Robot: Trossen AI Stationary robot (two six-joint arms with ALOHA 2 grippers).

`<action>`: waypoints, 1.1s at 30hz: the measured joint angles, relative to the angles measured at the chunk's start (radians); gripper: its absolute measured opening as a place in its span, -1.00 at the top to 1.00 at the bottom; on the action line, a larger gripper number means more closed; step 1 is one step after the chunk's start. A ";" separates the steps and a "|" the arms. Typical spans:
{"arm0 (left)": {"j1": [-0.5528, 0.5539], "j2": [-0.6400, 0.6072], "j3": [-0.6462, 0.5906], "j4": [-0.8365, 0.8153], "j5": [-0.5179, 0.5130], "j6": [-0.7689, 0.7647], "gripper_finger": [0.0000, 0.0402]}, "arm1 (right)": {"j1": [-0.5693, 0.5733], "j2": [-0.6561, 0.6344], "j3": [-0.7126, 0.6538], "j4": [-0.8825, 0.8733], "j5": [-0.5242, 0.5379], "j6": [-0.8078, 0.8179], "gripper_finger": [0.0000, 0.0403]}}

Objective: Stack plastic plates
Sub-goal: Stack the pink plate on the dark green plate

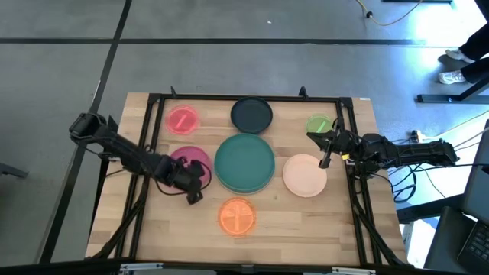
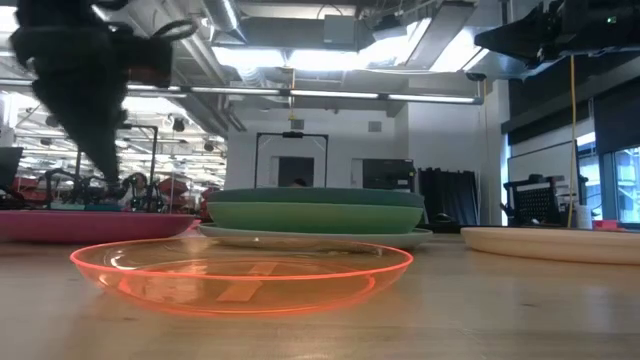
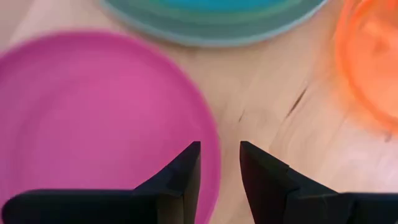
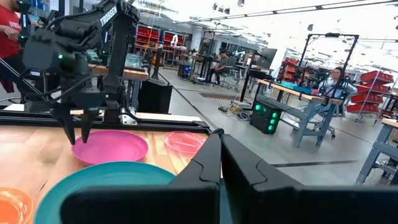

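Note:
My left gripper (image 3: 221, 149) is open by a narrow gap and points down, standing just above the magenta plate's (image 3: 93, 118) rim on the side nearest the orange plate (image 1: 237, 216). From the right wrist view, its fingertips (image 4: 77, 138) hover at that rim. My right gripper (image 4: 221, 144) is shut and empty, raised between the small light green plate (image 1: 319, 124) and the peach plate (image 1: 305, 175). A stack (image 2: 315, 215) stands mid-table: teal on green on a pale plate. A small pink plate (image 1: 182, 121) and a dark navy one (image 1: 251, 114) lie near the far edge.
A black frame (image 1: 244, 98) runs around the wooden table top. Bare wood shows along the near edge on both sides of the orange plate. People sit and stand in the room beyond the table.

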State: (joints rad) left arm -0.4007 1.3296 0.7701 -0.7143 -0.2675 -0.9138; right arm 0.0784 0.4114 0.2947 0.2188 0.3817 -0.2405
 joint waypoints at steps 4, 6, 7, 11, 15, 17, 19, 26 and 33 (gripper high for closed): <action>-0.041 0.000 -0.040 0.002 0.006 -0.056 0.48 | 0.000 0.000 0.000 0.000 0.000 0.006 0.96; -0.054 0.000 -0.052 0.005 0.023 -0.070 0.48 | 0.000 0.000 0.000 0.000 0.000 0.008 0.96; -0.059 0.000 -0.057 0.009 0.026 -0.072 0.48 | 0.000 0.000 0.000 0.001 0.000 0.008 0.96; -0.072 0.000 -0.082 0.036 0.022 -0.064 0.48 | 0.000 0.000 0.000 0.003 0.000 0.008 0.96; -0.072 0.000 -0.130 0.088 0.019 -0.047 0.48 | 0.000 0.000 0.000 0.004 0.000 0.008 0.96; -0.072 0.000 -0.162 0.135 0.024 -0.045 0.48 | 0.000 0.000 0.000 0.004 0.000 0.008 0.96; -0.071 0.000 -0.196 0.182 0.043 -0.045 0.48 | 0.000 0.000 0.000 0.004 0.000 0.008 0.96; -0.072 -0.002 -0.254 0.269 0.042 -0.042 0.48 | 0.000 0.040 0.000 0.025 0.000 0.007 0.96; -0.071 -0.001 -0.255 0.281 0.035 -0.042 0.61 | 0.000 0.098 0.000 0.072 0.000 -0.004 0.96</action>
State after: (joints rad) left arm -0.4721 1.3285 0.5152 -0.4330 -0.2329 -0.9558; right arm 0.0780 0.5091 0.2943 0.2906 0.3813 -0.2441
